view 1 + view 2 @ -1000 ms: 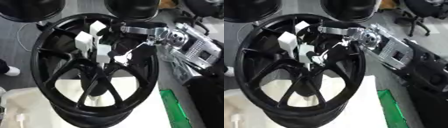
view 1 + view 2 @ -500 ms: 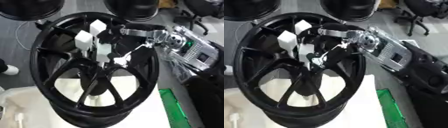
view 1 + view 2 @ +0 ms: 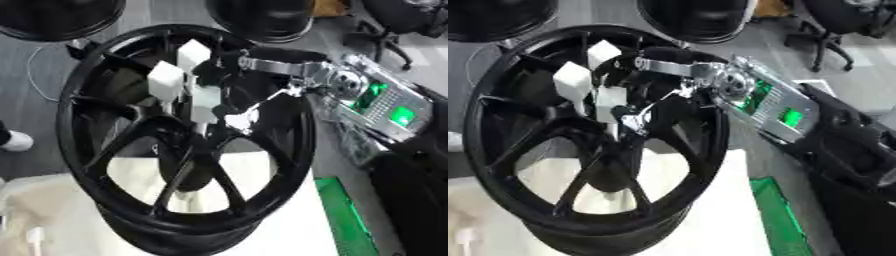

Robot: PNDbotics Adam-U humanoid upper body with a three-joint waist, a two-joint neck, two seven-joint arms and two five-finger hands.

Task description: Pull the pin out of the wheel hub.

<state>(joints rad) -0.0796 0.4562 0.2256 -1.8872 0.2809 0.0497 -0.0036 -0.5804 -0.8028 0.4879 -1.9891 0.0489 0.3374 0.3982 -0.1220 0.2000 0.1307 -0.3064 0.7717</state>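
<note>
— Left eye view: what lies at the left?
— A black wheel point(image 3: 184, 150) stands tilted on a white cloth point(image 3: 52, 210) near the desk's front edge. White blocks point(image 3: 166, 82) sit at its hub.
— And the pin?
— I cannot make it out among them.
— The right hand point(image 3: 229, 109)?
— Its silver fingers point(image 3: 611, 100) reach into the hub, curled among the blocks; what they hold, I cannot tell.

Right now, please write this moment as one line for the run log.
stage: reaching at hub | right hand: inside wheel, at white pins near hub, grip unclear | left hand: not visible | pin: still in hub
</note>
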